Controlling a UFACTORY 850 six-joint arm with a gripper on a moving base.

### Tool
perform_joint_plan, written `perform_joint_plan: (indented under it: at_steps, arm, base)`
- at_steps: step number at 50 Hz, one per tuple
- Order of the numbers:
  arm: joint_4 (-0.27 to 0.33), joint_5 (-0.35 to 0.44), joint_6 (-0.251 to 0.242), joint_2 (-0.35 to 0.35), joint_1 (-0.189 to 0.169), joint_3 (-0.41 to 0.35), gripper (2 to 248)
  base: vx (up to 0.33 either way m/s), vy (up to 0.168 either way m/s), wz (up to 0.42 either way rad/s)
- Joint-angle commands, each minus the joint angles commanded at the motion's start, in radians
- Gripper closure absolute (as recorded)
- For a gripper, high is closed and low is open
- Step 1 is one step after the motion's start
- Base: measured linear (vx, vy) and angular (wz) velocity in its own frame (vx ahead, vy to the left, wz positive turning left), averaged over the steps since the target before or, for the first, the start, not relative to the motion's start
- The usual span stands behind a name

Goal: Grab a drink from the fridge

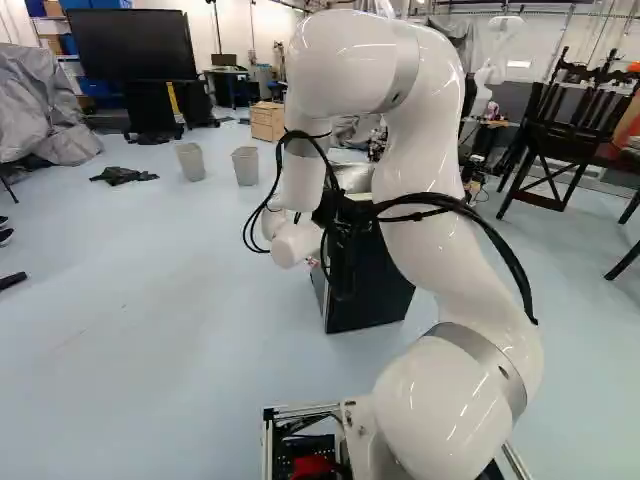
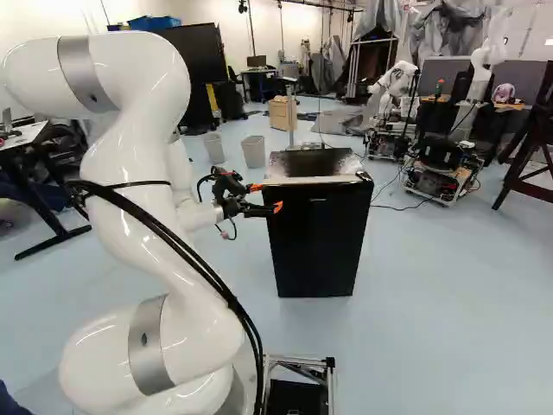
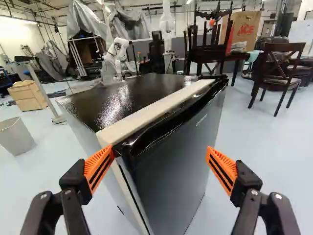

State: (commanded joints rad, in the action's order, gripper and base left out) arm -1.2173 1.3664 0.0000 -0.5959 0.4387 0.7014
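We have the gripper [image 3: 160,151] spread wide with nothing in its grasp, one orange pad [image 3: 99,167] at or just beside the near corner of the fridge [image 3: 122,100], the other out before its door [image 3: 171,171], presumably so we can catch that edge and pull. The door ahead of us looks shut, hiding the contents, so the drink, unseen, is probably inside.

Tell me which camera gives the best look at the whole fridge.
The right base view: the fridge shows from top to floor, with only the end effector overlapping an upper corner. The wrist view shows its top and door closely, but cuts off its foot. In the left base view, the arm hides much of it.
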Motion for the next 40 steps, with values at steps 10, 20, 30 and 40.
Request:
perform_joint_plan:
  at_steps: [10, 20, 30, 40]
  arm:
    - [0.000, 0.000, 0.000, 0.000, -0.009, -0.001, 3]
    - [0.000, 0.000, 0.000, 0.011, -0.014, -0.019, 3]
    - [0.000, 0.000, 0.000, 0.036, -0.015, -0.064, 3]
    - [0.000, 0.000, 0.000, 0.069, -0.013, -0.121, 3]
  base:
    - [0.000, 0.000, 0.000]
    - [0.000, 0.000, 0.000]
    - [0.000, 0.000, 0.000]
    - [-0.002, -0.007, -0.001]
